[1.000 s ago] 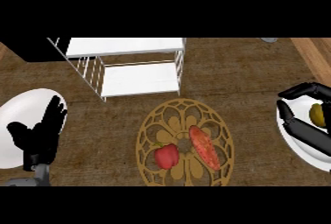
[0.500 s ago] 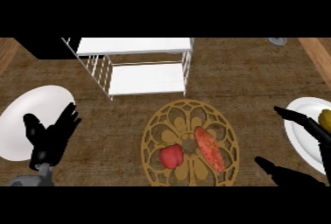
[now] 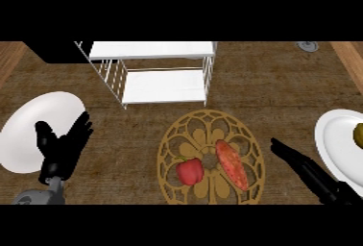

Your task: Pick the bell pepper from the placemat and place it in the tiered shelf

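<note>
Bell pepper (image 3: 188, 171) on the placemat (image 3: 174, 144) — left of the right hand (image 3: 312, 174), whose fingers are straight, clear of it.

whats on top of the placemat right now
Two things lie on the round gold placemat: the red bell pepper at lower left of centre, and a long red-orange vegetable beside it on the right. The mat's lower edge is cut off from view.

Right plate (image 3: 334, 144) cut off at edge
</note>
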Robot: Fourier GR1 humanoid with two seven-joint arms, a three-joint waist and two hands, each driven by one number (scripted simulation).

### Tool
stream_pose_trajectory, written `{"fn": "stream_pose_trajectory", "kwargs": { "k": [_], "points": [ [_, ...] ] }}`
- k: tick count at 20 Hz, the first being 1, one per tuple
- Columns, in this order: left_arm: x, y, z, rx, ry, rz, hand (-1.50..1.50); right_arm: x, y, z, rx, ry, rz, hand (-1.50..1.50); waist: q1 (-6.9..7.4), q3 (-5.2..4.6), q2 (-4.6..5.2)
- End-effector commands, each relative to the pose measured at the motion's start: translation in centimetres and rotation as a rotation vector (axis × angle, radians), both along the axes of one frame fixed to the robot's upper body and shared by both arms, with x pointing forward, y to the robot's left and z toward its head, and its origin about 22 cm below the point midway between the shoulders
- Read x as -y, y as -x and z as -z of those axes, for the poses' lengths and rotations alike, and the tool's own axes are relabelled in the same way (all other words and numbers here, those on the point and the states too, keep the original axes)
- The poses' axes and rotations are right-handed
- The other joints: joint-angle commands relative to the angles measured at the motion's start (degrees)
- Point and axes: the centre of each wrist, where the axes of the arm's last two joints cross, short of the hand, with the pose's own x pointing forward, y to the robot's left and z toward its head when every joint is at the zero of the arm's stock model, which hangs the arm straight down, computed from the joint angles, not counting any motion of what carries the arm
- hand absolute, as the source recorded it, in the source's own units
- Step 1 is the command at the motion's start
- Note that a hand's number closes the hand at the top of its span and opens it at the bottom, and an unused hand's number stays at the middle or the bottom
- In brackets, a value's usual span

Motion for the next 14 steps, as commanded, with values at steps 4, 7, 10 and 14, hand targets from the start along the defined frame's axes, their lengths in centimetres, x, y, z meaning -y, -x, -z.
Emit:
{"fn": "stream_pose_trajectory", "kwargs": {
  "k": [4,7,10,14],
  "points": [
    [0.5,0.0,0.2,-0.044,0.025,0.02,0.0,-4.3,0.9,-2.7,-0.035,0.143,0.118,-1.5,0.68,-0.4,0.14],
    [-0.1,0.4,0.5,-0.057,0.005,0.014,0.0,-7.0,-0.8,-2.3,-0.042,0.161,0.181,-1.5,1.2,-0.44,0.09],
    [-0.7,0.8,0.9,-0.041,0.007,0.019,0.0,-9.3,-1.9,-2.3,-0.057,0.25,0.247,-1.5,1.05,-0.4,0.12],
    [-0.4,0.9,1.1,-0.057,0.015,0.018,0.0,-14.2,-2.2,-1.2,-0.086,0.326,0.253,-1.5,1.03,-0.32,0.18]
  ]
}}
